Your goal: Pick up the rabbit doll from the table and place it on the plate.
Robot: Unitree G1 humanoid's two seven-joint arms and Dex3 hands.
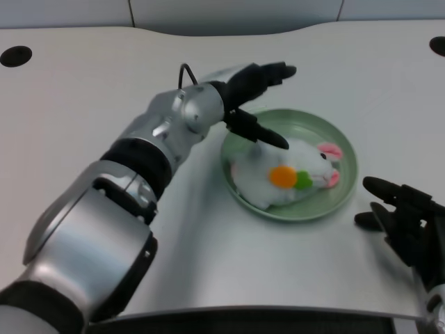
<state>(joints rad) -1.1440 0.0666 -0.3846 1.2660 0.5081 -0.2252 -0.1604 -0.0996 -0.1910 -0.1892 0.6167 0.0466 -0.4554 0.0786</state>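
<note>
Rabbit doll [285,174]: white plush with pink ears and an orange-and-green carrot patch on its flank, lying on its side inside the plate [348,182], its head pointing toward the right rim. Judged soft, light and compressible, unlikely to slip or break; the rounded body around the carrot patch is offering the fullest hold, the ears and head being thinner and floppier. Plate: pale green, shallow, round, sitting on the white table [208,257] right of centre. Left hand [254,97]: hanging over the plate's upper left rim, fingers [274,71] spreading apart and gripping nothing; the upper ones are stretching out above the far rim, while a lower one is reaching over the middle of the doll's back, touching it or just above it, which cannot be told. The doll is lying below and to the right of the hand, not enclosed by it. Placement is judged done.
</note>
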